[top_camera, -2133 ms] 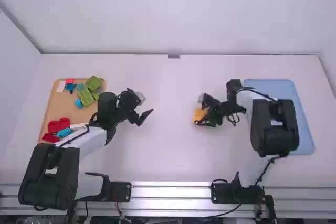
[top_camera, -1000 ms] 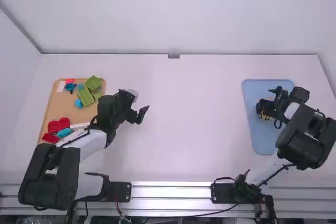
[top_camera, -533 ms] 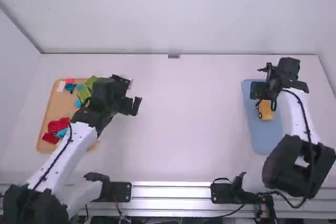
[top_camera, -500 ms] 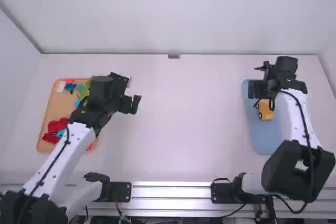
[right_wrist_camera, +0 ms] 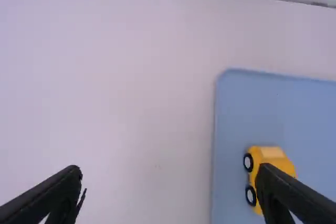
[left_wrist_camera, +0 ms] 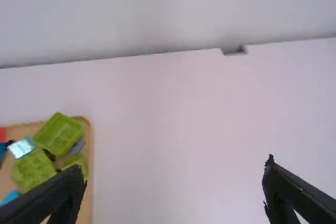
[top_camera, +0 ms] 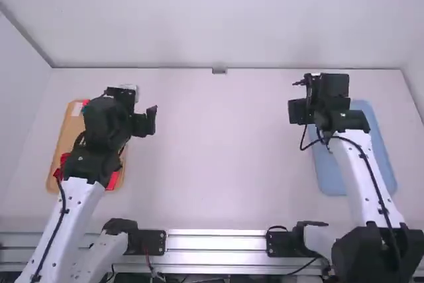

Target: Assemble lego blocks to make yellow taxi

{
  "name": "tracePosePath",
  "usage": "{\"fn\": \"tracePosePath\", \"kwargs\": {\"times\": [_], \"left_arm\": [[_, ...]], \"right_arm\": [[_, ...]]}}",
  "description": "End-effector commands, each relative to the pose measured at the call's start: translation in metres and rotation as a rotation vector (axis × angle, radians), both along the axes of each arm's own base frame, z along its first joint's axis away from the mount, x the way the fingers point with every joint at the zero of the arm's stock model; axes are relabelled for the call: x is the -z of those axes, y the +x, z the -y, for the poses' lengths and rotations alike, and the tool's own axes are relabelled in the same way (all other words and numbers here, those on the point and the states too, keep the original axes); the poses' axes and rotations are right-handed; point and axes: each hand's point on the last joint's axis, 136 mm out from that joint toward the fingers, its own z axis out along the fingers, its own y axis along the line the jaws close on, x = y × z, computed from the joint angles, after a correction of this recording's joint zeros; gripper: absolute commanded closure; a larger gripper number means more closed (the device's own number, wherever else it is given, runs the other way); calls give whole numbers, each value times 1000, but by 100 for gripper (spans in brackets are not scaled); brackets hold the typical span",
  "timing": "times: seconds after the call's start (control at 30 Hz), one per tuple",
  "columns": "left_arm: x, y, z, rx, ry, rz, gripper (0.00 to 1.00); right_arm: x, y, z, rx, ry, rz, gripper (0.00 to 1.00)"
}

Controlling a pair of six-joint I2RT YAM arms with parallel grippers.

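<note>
Taxi [right_wrist_camera: 270,156]: on tray [right_wrist_camera: 247,90], not to be bumped.
Left gripper [left_wrist_camera: 174,163]: spread wide, empty.
Right gripper [right_wrist_camera: 170,167]: likewise; best withdrawn high.

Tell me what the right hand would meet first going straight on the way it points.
Probably the white table beside the blue tray, seen between the open fingers of the right hand. The yellow taxi sits on the tray, off to one side. Depth is unclear.
</note>
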Motion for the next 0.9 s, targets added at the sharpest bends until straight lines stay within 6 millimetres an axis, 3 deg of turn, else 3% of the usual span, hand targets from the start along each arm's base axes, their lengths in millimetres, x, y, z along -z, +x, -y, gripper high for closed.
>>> {"fn": "tracePosePath", "kwargs": {"times": [0.0, 0.53, 0.87], "left_arm": [[-3, -7, -18, -71, 0, 37, 14], [-13, -40, -22, -84, -13, 364, 47], [43, -65, -22, -84, -13, 364, 71]], "right_arm": [[-5, -7, -2, 38, 44, 31, 14], [-27, -31, -2, 100, 132, 332, 45], [-39, -55, -2, 84, 144, 573, 69]]}}
